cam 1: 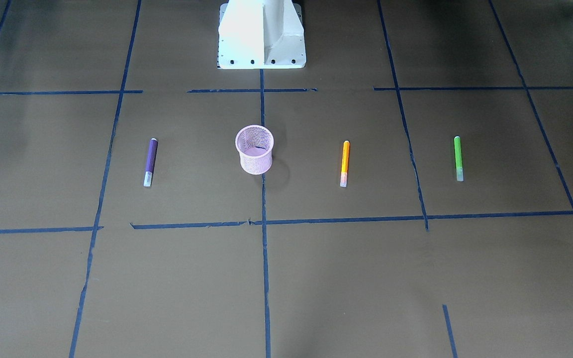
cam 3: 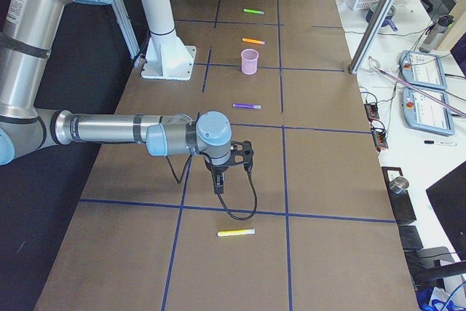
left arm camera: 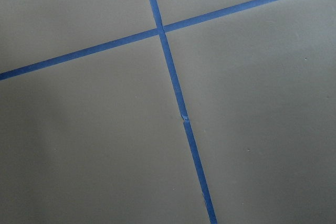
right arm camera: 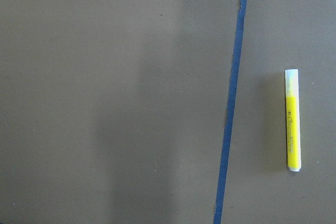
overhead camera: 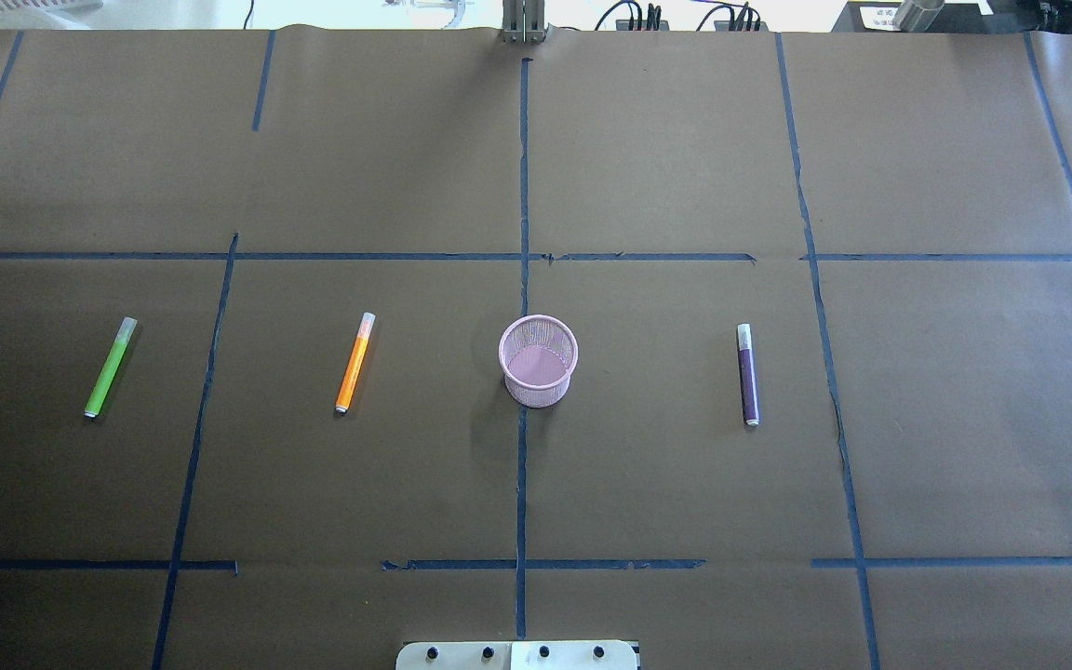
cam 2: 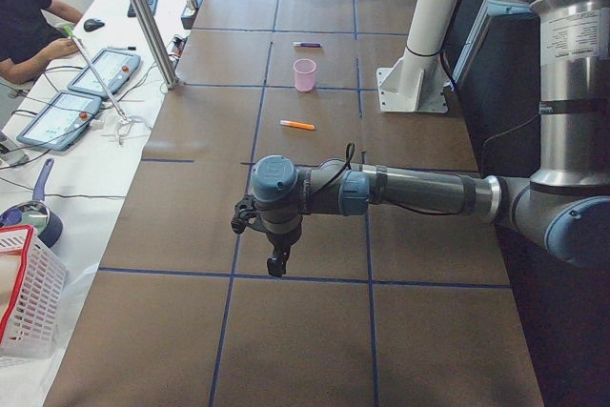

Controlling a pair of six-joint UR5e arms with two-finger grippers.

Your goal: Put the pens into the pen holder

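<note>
The pink mesh pen holder (overhead camera: pixel 538 361) stands upright mid-table, also in the front view (cam 1: pixel 254 149). The purple pen (overhead camera: pixel 747 374) lies to its right, the orange pen (overhead camera: pixel 355 362) to its left, the green pen (overhead camera: pixel 110 368) farther left. The yellow pen (cam 3: pixel 237 233) lies near the table's right end, and shows in the right wrist view (right arm camera: pixel 293 120). My left gripper (cam 2: pixel 277 266) hangs over bare table at the left end, away from all pens. My right gripper (cam 3: pixel 218 186) hovers a short way from the yellow pen. I cannot tell whether either is open or shut.
Blue tape lines cross the brown table (overhead camera: pixel 685 465). The white robot base (cam 1: pixel 261 35) stands at the table's near edge. A metal pole (cam 2: pixel 143 16), tablets and a white basket (cam 2: pixel 24 293) are beside the table on the operators' side.
</note>
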